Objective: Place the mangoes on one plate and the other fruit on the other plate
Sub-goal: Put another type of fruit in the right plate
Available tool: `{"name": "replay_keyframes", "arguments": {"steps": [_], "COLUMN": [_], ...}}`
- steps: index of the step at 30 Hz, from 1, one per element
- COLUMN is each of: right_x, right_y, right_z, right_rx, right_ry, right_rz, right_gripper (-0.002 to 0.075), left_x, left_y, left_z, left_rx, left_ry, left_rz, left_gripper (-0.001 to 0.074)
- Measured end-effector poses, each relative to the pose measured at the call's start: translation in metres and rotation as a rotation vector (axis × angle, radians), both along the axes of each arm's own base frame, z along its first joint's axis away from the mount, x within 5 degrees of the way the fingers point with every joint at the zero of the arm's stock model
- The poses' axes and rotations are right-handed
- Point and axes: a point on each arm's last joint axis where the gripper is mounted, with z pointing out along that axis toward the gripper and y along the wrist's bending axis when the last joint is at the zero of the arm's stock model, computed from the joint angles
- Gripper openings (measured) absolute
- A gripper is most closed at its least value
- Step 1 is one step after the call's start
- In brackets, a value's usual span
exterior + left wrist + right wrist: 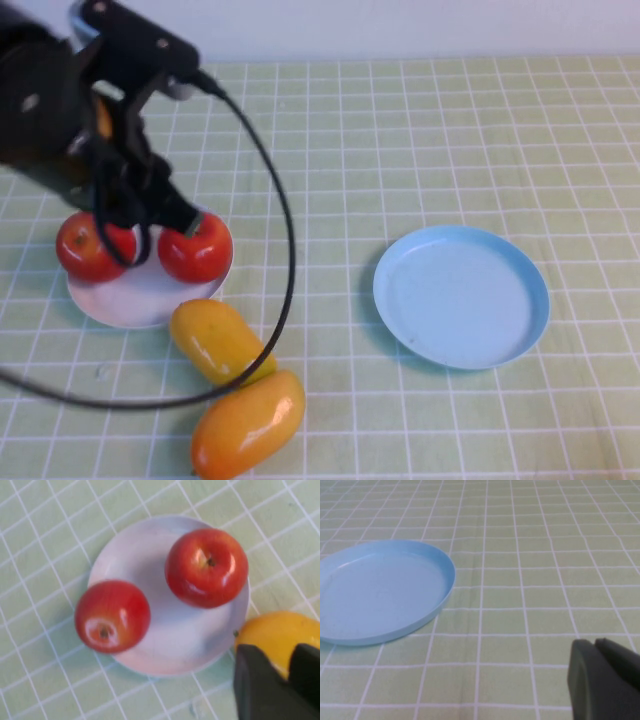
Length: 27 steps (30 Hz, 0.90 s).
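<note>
Both apples are already being carried by the white plate, so the mangoes are what is being left to deal with. The nearer mango is lying just beside the white plate's front rim, and the second mango is being pressed against its near end, closer to the robot.

The left gripper is being held above the white plate, between the two apples, and nothing is being grasped by it; its fingers are nearly closed, though whether they are still moving cannot be told. From it, the nearer mango is lying toward the robot and slightly to the right — its long axis is running diagonally, from the plate's rim toward the table's near edge.

The blue plate is being kept bare, well apart to the right. The right gripper is parked near it, holding nothing, its fingers drawn nearly together — yet the left arm is judged much nearer the mangoes.
</note>
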Motion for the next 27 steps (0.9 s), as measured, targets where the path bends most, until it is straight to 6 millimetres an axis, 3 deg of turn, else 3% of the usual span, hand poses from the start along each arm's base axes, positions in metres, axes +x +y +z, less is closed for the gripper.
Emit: {"name": "replay_keyframes", "arguments": {"steps": [2,4,10,17,21,27], "right_x": [0.0,0.0,0.0,0.0,0.0,0.0], "right_y": [0.0,0.0,0.0,0.0,0.0,0.0], "right_z": [0.0,0.0,0.0,0.0,0.0,0.0], "right_rx": [0.0,0.0,0.0,0.0,0.0,0.0], "right_ry": [0.0,0.0,0.0,0.0,0.0,0.0], "right_rz": [0.0,0.0,0.0,0.0,0.0,0.0], "right_gripper": [-0.0016,-0.0016,-0.0017,-0.0016,-0.0017,-0.0016], "left_x": [-0.016,-0.031,-0.078,-0.119,-0.133,-0.137], "left_y": [0.009,0.018,0.046,0.069,0.078,0.082], "left_z": [0.0,0.002,0.007,-0.009,-0.015,-0.011], "left_rx": [-0.014,-0.043,-0.165,-0.294,-0.336,-0.363], "left_ry": [-0.002,-0.021,-0.136,-0.19,-0.225,-0.266], "left_rz": [0.014,0.032,0.061,0.098,0.119,0.137], "left_gripper": [0.0076,0.0034,0.0005,0.0004,0.0003,0.0003]}}
